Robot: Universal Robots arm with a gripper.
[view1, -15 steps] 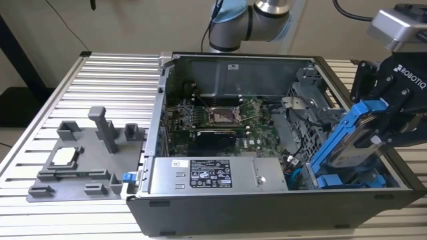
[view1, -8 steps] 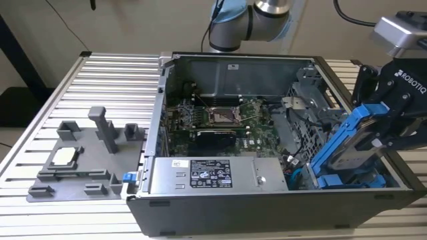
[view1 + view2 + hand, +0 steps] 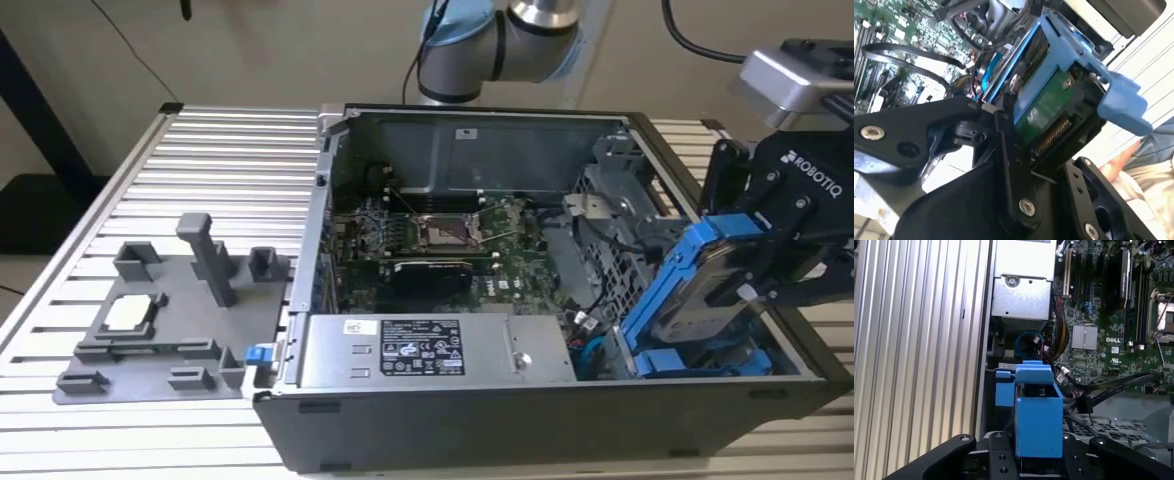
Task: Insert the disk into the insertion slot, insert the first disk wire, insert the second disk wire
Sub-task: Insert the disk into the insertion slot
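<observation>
Blue-framed disk (image 3: 705, 285): tilted, pinched between the tool's (image 3: 754, 290) fingers, over the drive cage (image 3: 627, 215).
Around: second blue-fronted drive (image 3: 694, 362) just below; black cable (image 3: 1124, 384) nearby.
Arm (image 3: 514, 40): wrist hangs over the case (image 3: 534, 420) wall, on the exterior view's right.

A ribbed aluminium worktop (image 3: 200, 150) stood under even light before a plain beige wall (image 3: 267, 50), a thin dark cable (image 3: 134, 48) hanging there, a black strut (image 3: 40, 100) at the exterior view's left.
</observation>
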